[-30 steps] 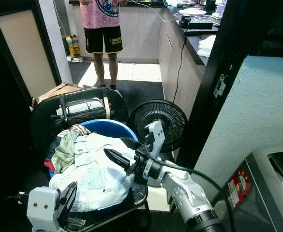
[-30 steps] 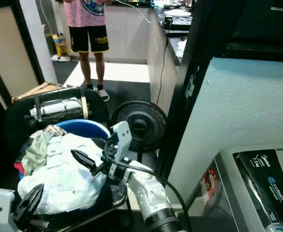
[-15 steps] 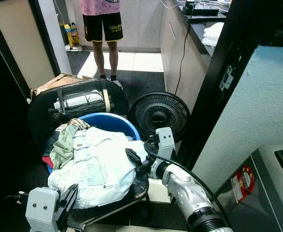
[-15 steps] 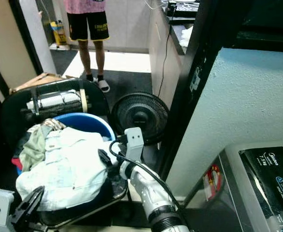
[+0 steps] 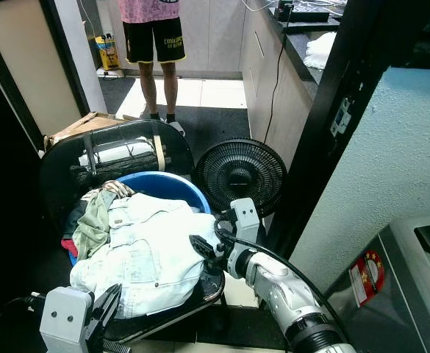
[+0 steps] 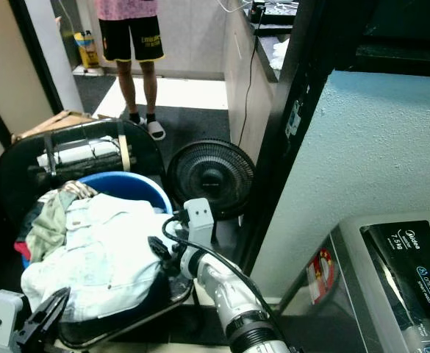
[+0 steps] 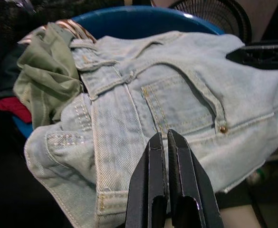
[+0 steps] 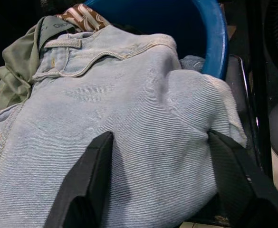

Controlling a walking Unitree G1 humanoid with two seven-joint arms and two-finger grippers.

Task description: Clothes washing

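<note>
The right gripper [image 8: 158, 175] is now pressing into the pale denim jeans [image 5: 152, 254], fingers spread wide with one finger on either side of a fold of cloth, where a second ago it was hanging above the pile with its fingers pointing across it; half a second back it had already dropped to the edge of the heap, and now it is sitting a touch deeper. That is reading as the start of a grab, so the first garment is likely about to be pinched, though nothing is being lifted yet. The jeans are lying on top of the heap in the blue tub [image 5: 176, 187], draped over its near rim, with the tub resting on a black chair [image 5: 67, 165]. The left gripper [image 7: 169, 190] is hanging low in front of the pile, its two fingers pressed together on nothing, much where it was a second ago. Counting the laundry: one pair of jeans, one olive-green garment [image 5: 90, 224] beside it, a scrap of red cloth [image 5: 67, 246] poking out below, and a brown patterned piece [image 8: 84, 14] at the back. One black fan [image 5: 240, 176] is standing on the floor just behind the tub, one washing machine [image 6: 391, 279] is waiting off to the right, and one person [image 5: 156, 44] is standing in the kitchen beyond.
</note>
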